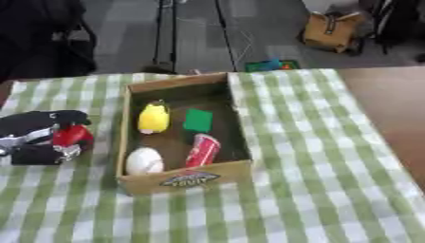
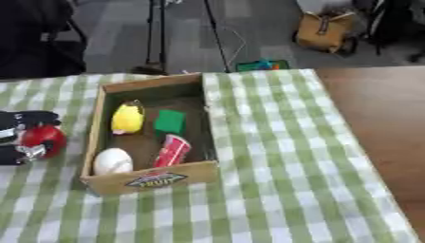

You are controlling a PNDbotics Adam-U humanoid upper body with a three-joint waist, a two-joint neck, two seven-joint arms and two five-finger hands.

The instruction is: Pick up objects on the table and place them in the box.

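Note:
A shallow cardboard box [image 1: 239, 118] stands on the green-checked cloth. Inside lie a yellow rounded object [image 1: 153, 118], a green block [image 1: 198, 120], a red can [image 1: 202, 150] and a white ball [image 1: 144, 161]. To the box's left, my left hand [image 1: 37, 137] has its black fingers and thumb curled around a red round object [image 1: 73, 135], a little apart from the box's left wall. My right hand shows in neither view.
The checked cloth [image 1: 315, 180] covers most of the table; bare brown tabletop [image 1: 390, 104] shows at the right. Beyond the far edge are a tan bag [image 1: 332, 31] on the floor, a stand's legs and a dark chair at the upper left.

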